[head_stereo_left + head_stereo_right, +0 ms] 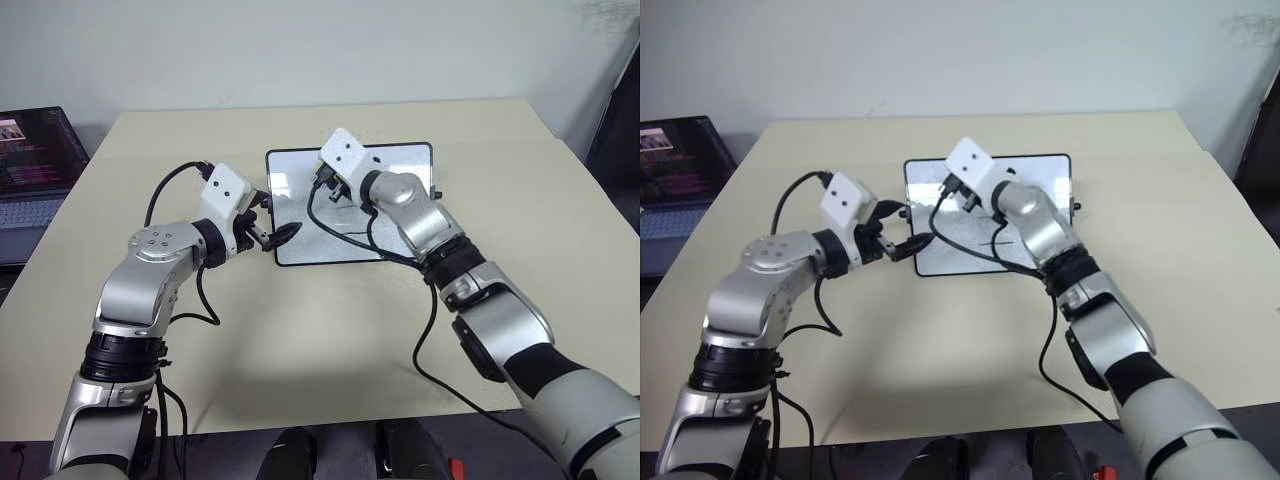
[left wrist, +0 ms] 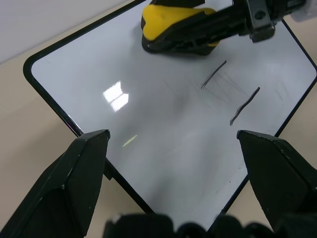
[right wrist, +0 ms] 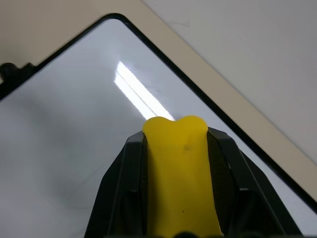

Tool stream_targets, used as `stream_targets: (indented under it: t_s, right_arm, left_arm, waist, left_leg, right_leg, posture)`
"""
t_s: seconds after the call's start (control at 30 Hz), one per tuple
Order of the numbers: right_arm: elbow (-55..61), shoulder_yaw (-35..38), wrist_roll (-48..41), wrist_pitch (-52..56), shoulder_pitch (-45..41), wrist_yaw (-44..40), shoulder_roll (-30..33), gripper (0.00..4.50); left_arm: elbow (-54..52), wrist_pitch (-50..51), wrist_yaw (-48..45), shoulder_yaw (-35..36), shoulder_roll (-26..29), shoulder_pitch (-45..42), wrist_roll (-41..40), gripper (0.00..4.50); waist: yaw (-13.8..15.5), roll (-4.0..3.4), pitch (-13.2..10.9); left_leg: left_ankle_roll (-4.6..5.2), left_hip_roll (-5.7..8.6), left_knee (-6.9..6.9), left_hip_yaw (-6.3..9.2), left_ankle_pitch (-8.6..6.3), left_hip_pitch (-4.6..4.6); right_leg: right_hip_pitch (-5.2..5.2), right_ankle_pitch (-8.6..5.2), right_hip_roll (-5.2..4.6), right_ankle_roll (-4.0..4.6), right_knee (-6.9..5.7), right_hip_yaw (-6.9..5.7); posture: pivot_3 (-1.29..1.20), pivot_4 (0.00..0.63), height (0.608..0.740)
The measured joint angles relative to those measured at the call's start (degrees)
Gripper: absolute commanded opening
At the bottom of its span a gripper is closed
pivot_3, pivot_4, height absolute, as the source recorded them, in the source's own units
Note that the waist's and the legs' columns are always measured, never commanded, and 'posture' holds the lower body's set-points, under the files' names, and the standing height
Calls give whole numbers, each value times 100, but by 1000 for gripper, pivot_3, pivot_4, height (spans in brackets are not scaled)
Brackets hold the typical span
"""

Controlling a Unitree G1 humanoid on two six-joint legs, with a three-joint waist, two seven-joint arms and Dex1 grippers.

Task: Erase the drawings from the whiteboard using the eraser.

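Note:
The whiteboard (image 1: 400, 160) lies flat on the beige table. My right gripper (image 3: 176, 144) is shut on the yellow eraser (image 3: 178, 173), which sits over the board's far left part; the same eraser (image 2: 168, 25) shows in the left wrist view with its dark underside toward the white surface. The drawings (image 2: 214, 74) are two short dark strokes, the second one (image 2: 244, 105) just beside the first, a little away from the eraser. My left gripper (image 2: 171, 136) stands open at the board's near left edge, with its fingers (image 2: 84, 168) spread wide and nothing between them.
A laptop (image 1: 35, 165) with a lit screen sits on a separate surface at the far left. Bare tabletop (image 1: 330, 330) surrounds the board on all sides. Black cables (image 1: 350, 235) from my right arm hang over the board.

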State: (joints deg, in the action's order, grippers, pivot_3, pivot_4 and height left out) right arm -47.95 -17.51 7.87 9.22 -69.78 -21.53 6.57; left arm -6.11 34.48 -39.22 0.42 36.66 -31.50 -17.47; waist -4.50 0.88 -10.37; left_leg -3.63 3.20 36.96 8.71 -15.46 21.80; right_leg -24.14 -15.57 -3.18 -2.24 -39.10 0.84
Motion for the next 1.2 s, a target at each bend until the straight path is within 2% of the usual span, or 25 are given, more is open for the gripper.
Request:
stream_targets:
  t_s: [0.23, 0.77, 1.2]
  right_arm:
    - [-84, 17, 215, -300, 41, -251, 220, 1281]
    - [85, 55, 295, -104, 225, -335, -119, 1280]
    - [384, 53, 340, 15, 508, -559, 255, 1279]
  left_arm:
    - [0, -8, -2, 1, 0, 20, 6, 4500]
    - [54, -120, -25, -4, -45, 18, 79, 4500]
    - [57, -125, -27, -15, -116, 17, 85, 4500]
  waist:
    - [-4, 2, 3]
    - [-44, 2, 3]
    - [21, 12, 10]
  left_leg:
    - [1, 0, 4, -2, 0, -3]
    - [1, -2, 8, -13, 1, -11]
    - [6, 5, 15, -14, 3, -36]
  right_leg:
    - [2, 3, 0, -2, -9, 1]
    - [-3, 4, 0, -1, -31, 12]
    - [12, 6, 0, 0, -61, 12]
  posture:
    - [0, 150, 740]
    - [0, 150, 740]
    - [0, 150, 740]
